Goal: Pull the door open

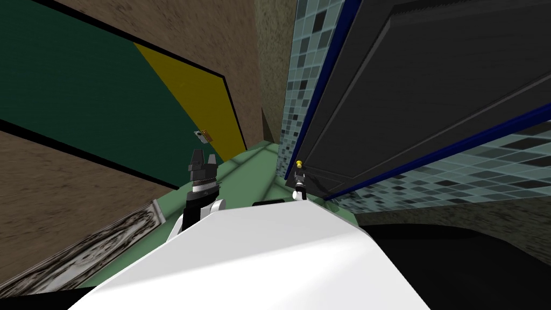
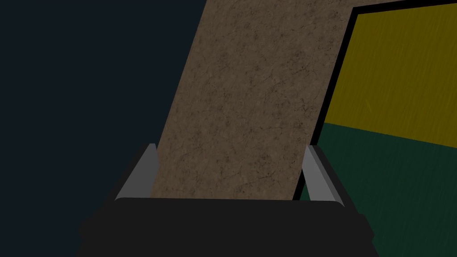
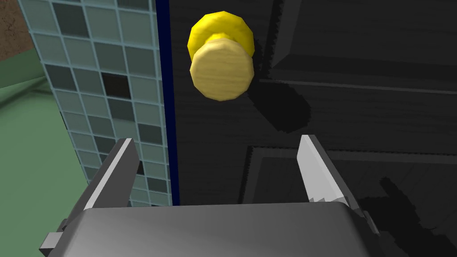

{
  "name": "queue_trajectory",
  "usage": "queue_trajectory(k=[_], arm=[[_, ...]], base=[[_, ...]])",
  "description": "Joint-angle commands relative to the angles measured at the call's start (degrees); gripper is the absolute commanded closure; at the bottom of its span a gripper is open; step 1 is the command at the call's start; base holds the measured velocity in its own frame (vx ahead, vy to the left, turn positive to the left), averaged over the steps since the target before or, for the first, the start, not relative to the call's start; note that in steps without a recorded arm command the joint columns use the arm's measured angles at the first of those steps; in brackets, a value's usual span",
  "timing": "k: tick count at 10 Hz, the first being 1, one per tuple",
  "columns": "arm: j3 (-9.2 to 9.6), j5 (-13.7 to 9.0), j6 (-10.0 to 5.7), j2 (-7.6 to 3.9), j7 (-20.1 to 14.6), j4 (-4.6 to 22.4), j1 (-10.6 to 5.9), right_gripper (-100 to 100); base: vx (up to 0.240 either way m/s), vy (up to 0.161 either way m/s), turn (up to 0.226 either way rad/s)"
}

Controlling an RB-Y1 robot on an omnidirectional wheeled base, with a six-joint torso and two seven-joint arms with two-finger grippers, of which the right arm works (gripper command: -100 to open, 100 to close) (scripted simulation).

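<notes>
Right gripper [image 3: 216, 139] released, fingers spread wide, nothing between them. It faces the black panelled door [image 3: 357, 111]. The yellow knob [image 3: 222, 55] is ahead of the fingertips, apart from both, no contact. It lines up roughly midway between the two fingers. The knob sits close to the door's edge, just beside the dark blue frame strip [image 3: 163, 89], and casts a shadow onto the panel. Past the strip is a grey-green tiled wall [image 3: 98, 67], then green floor [image 3: 31, 134].

In the head view the door [image 1: 430, 80] is on the robot's right, in its blue frame, with the knob [image 1: 298, 163] small at its near edge. The right gripper [image 1: 299, 175] is just below the knob (too small there to read the fingers).

Left gripper [image 1: 203, 156] is raised on the left, well apart from the black door, near a green and yellow door [image 1: 107, 91] with a small handle [image 1: 203, 135]. In its wrist view the left gripper [image 2: 232, 146] is also released, fingers [image 2: 142, 174] apart and empty.
</notes>
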Motion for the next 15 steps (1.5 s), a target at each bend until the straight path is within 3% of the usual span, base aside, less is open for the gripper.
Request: queue_trajectory(k=[1,3,4,5,8,10,11,12,13,14,15], arm=[[0.24,-0.7,0.11,0.26,-2.0,-0.3,-0.03,-100],[0.26,-0.8,0.20,0.34,-2.0,-0.5,0.04,-100],[0.03,-1.0,-0.12,-1.09,-3.9,0.0,0.71,-100],[-0.04,-1.1,-0.21,-1.54,-4.4,0.1,0.92,-100],[-0.57,-1.4,-0.86,-4.66,-7.9,0.9,2.39,-100],[-0.81,-1.6,-1.17,-6.14,-9.6,1.3,3.09,-100],[-0.81,-1.6,-1.17,-6.14,-9.6,1.3,3.09,-100],[-1.00,-1.7,-1.40,-7.28,-10.9,1.6,3.62,-100],[-0.76,-1.6,-1.59,-6.81,-10.4,2.0,3.30,-100],[-0.76,-1.6,-1.59,-6.81,-10.4,2.0,3.30,100],[-0.76,-1.6,-1.59,-6.81,-10.4,2.0,3.30,100]], base=[[-0.071,-0.016,0.023],[-0.038,-0.010,0.010],[0.091,0.025,0.096],[0.167,-0.013,0.083],[0.213,-0.013,0.085],[0.170,-0.011,0.069],[0.100,-0.008,0.024],[0.126,-0.019,0.058],[0.067,-0.012,0.016],[-0.014,-0.001,-0.024],[-0.027,0.001,0.001]])
